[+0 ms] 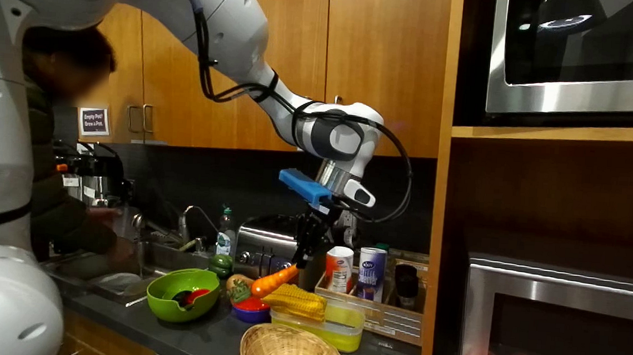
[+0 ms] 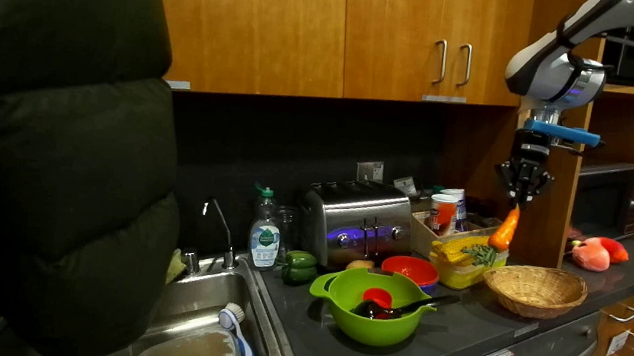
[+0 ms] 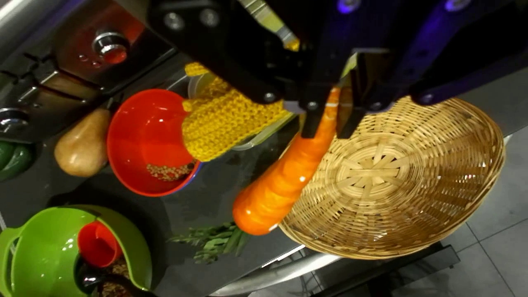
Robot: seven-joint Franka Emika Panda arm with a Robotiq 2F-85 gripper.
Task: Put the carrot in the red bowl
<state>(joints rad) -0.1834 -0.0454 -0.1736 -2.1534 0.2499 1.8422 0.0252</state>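
Observation:
The orange carrot hangs in the air, tilted, with its thin tip between the fingers of my gripper. Its blunt end and green leaves point down and away from the fingers. In both exterior views the gripper is above the counter with the carrot beneath it. The red bowl rests on the counter beside the yellow corn, with small brown bits inside. Seen in an exterior view, the carrot partly covers the red bowl.
A wicker basket lies below the gripper, towards the counter's front edge. Yellow knitted corn sits in a clear container. A green bowl holds a small red cup and a black utensil. The toaster stands behind; a person is at the sink.

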